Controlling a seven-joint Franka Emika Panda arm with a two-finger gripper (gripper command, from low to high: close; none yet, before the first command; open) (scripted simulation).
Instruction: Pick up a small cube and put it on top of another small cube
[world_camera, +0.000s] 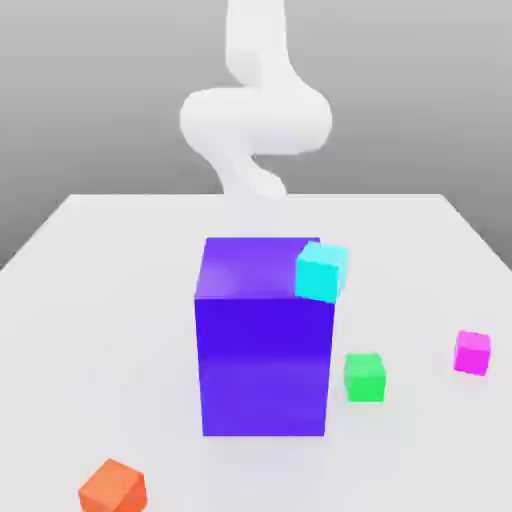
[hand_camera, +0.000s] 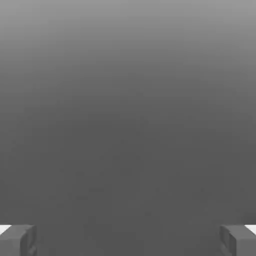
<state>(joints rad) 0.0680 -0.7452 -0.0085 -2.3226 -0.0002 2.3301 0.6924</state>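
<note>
In the exterior view the small plain magenta-pink cube (world_camera: 472, 352) sits untouched on the white desk (world_camera: 90, 300), well right of the tall blue-violet block (world_camera: 264, 350). In the hand view the end effector (hand_camera: 128, 240) gapes wide, empty: the reach has not begun, and next comes descent over the cube.

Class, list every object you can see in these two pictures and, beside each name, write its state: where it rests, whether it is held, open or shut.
gripper: open, holding nothing.
magenta-pink cube: on the table, free, nothing stacked on it.
green cube: on the table, beside the big block, free.
cyan cube: by the big block's upper corner, support unclear.
orange cube: on the table, free.
blue-violet block: upright on the table.
table: flat, bearing the cubes.
</note>
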